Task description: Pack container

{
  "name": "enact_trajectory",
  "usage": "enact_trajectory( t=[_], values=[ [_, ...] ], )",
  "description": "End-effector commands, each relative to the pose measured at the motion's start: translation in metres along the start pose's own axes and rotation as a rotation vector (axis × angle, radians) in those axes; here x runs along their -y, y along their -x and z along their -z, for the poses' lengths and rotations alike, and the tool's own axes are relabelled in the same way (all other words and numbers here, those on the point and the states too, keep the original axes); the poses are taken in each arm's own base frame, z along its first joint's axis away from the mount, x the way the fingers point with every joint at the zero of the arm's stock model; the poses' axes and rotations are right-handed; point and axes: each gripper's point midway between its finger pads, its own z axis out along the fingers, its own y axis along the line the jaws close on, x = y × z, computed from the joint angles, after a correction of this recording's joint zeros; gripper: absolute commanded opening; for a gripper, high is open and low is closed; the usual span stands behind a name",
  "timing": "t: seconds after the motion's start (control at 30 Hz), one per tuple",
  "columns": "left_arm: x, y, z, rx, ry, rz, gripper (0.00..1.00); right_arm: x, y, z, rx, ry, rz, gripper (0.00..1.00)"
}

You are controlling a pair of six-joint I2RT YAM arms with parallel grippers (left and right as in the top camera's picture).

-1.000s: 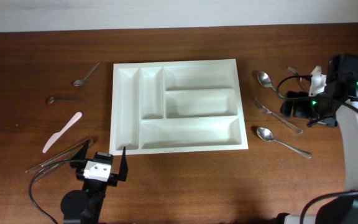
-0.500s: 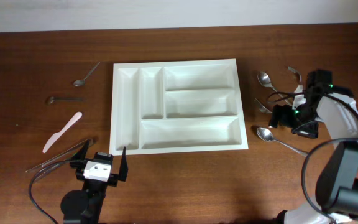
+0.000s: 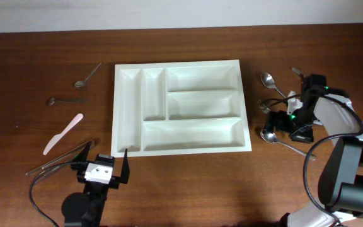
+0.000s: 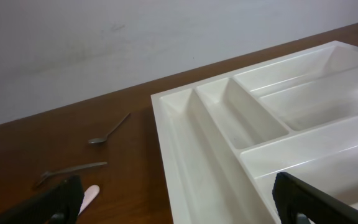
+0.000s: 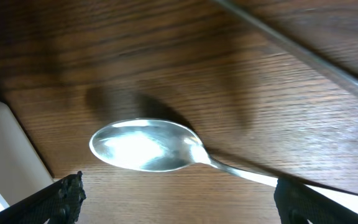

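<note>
The container [image 3: 245, 107], a large white tray with several empty compartments, lies at the table's middle. My left gripper [image 3: 103, 162] stands open at its near left corner. In the left wrist view the container [image 4: 185, 155] fills the right side, and my left gripper [image 4: 179, 205] has nothing between its fingers. My right gripper [image 3: 271, 123] hovers open just right of the tray, over a metal spoon [image 3: 270, 136]. In the right wrist view the spoon [image 5: 143, 144] lies bowl up on the wood, just ahead of my right gripper [image 5: 179, 202], untouched.
Left of the tray lie a spoon [image 3: 87, 75], a small spoon [image 3: 65, 99], a pink plastic knife [image 3: 63, 133] and long metal pieces [image 3: 62, 157]. Right of it lie another spoon [image 3: 270, 81] and a fork [image 3: 265, 104], partly hidden by my right arm. The tray's corner [image 5: 5, 155] shows at left.
My right arm has swung left and down toward the spoon beside the tray's right edge. The left arm and all the cutlery have stayed put.
</note>
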Motion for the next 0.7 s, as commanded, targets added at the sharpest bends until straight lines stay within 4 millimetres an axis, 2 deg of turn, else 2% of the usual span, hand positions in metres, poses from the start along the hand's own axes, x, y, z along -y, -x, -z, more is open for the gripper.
enact_trajectory(
  t=[0.0, 0.53, 0.67],
  values=[
    [0.001, -0.002, 0.0, 0.003, -0.004, -0.002, 0.99, -0.008, -0.004, -0.007, -0.02, 0.019, 0.05, 0.99],
    [0.001, -0.002, 0.0, 0.003, -0.004, -0.001, 0.99, -0.002, -0.005, -0.037, -0.066, 0.013, 0.051, 0.99],
    [0.001, -0.002, 0.0, 0.003, -0.004, -0.001, 0.99, -0.001, -0.005, -0.039, -0.069, 0.009, 0.051, 0.99]
  ],
)
